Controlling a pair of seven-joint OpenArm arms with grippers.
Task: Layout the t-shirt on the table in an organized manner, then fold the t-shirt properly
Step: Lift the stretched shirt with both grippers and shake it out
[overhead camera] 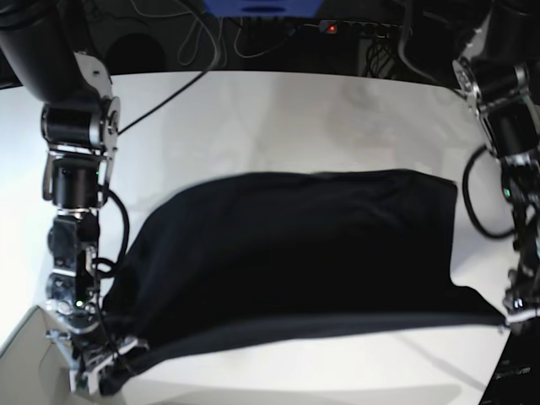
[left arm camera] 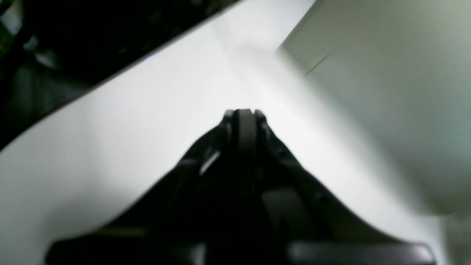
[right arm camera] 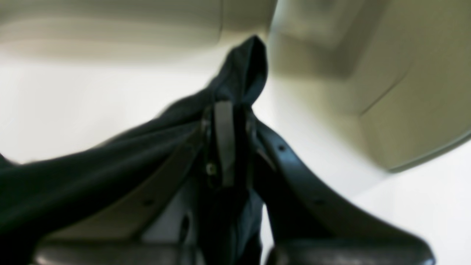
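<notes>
White and broad, the surface (overhead camera: pixel 278 126) takes up nearly the whole base view, with dark cables and equipment beyond its far curved edge. Across its middle lies the t-shirt (overhead camera: pixel 287 270), a wide black sheet that is mostly flat, with one corner drawn toward the near left of that view and another tapering out to the near right.

By the look of it the cloth is thin, soft and light: it should drape and drag instead of holding a shape, and it will likely wrinkle or fold over itself if pulled from one point only. Corners, hem and shoulder seams seem the best places to grip, since a pinch there can spread the fabric flat.

Bare surface lies behind the shirt and along its near edge, so there is room to pull it straight. A pale box corner (overhead camera: pixel 34 363) sits at the near left, close to the gripped cloth, and the near edge of the surface is not far off.

Next down in size, the right pincer (right arm camera: pixel 224 106) is clamped on a bunched fold of the shirt, fabric rising past its tips. The left pincer (left arm camera: pixel 243 112) is closed on the shirt's near-right corner, holding it above the surface.
</notes>
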